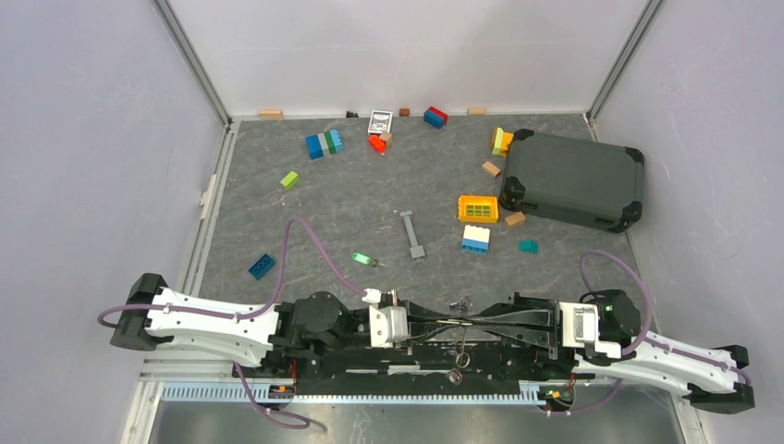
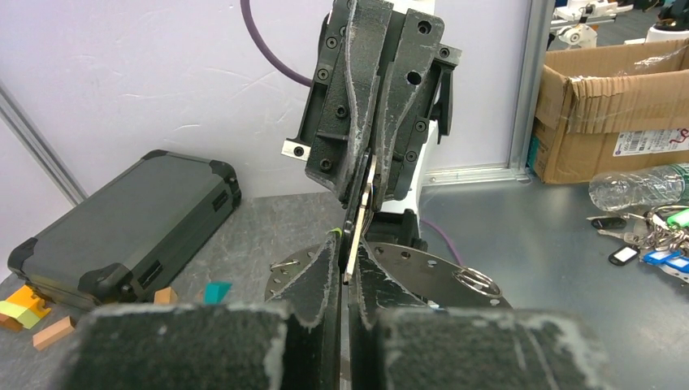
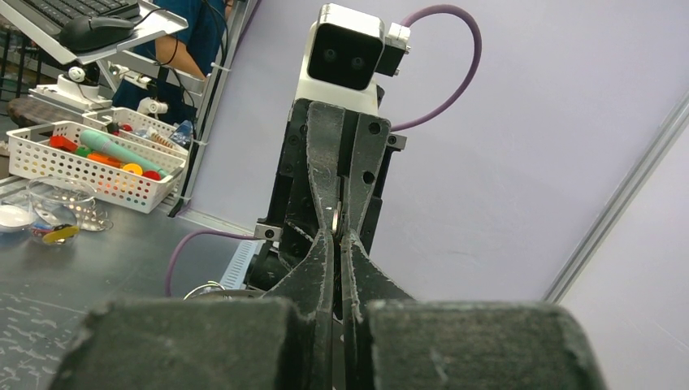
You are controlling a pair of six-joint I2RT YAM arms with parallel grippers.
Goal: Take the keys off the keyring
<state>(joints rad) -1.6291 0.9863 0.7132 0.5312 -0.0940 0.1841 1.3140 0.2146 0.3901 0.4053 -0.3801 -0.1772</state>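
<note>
a thin silver key [image 2: 358,231] is up in the air between the two hands, over the near edge of the surface [image 1: 370,213]. the left hand [image 2: 348,275] has its fingers pressed together on one end of the key. the right hand [image 2: 370,183] faces it tip to tip, and its fingers are pressed together on the other end. the key stands on its thin side between them.

under the hands is a round metal plate [image 2: 406,262] with small holes. a thin silver wire ring that looks like the keyring [image 2: 478,280] lies flat on that plate, on the side by the near edge, apart from both hands. a small silver bit [image 2: 284,264] lies at the far side of the plate. it is too small to tell what it is.

a green-headed key [image 1: 362,259] lies alone on the surface, well apart from the hands, near the left arm's purple cable [image 1: 305,231]. just past it lies a long grey metal bar [image 1: 412,234]. farther back sit a yellow grid block [image 1: 478,207] and a white and blue brick [image 1: 475,240], near a big dark case [image 1: 573,178]. more small bricks lie by the far wall.
</note>
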